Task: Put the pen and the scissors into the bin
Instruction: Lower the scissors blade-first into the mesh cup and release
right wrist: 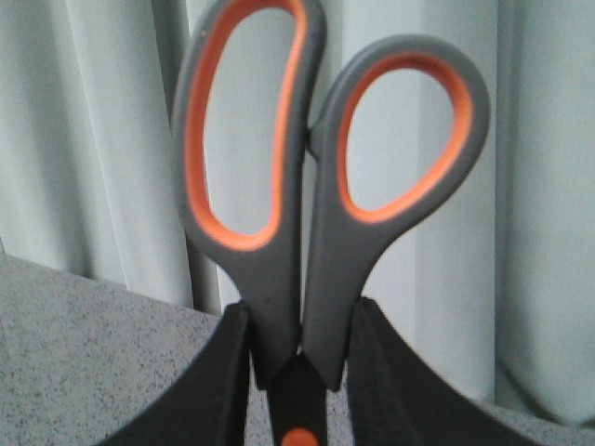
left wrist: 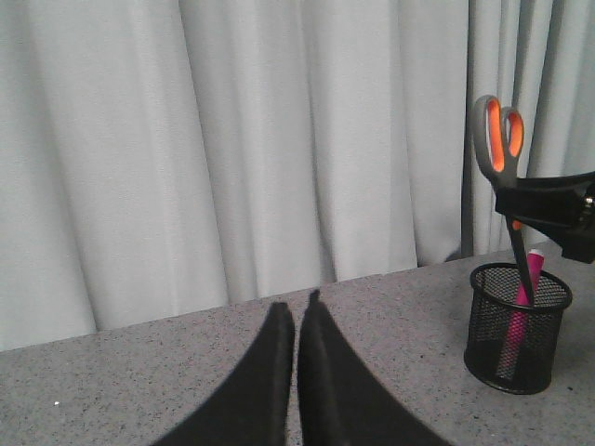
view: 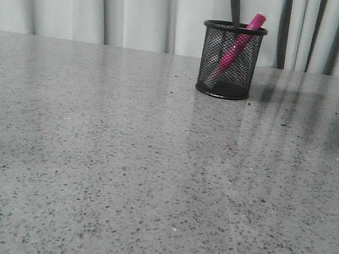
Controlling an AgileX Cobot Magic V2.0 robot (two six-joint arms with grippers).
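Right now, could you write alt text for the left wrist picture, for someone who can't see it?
A robot gripper holds grey-and-orange scissors upright, blades pointing down into a black mesh cup that already contains a pink pen. The cup stands on a speckled grey table before pale curtains, and a second gripper, closed and empty, shows in the foreground.
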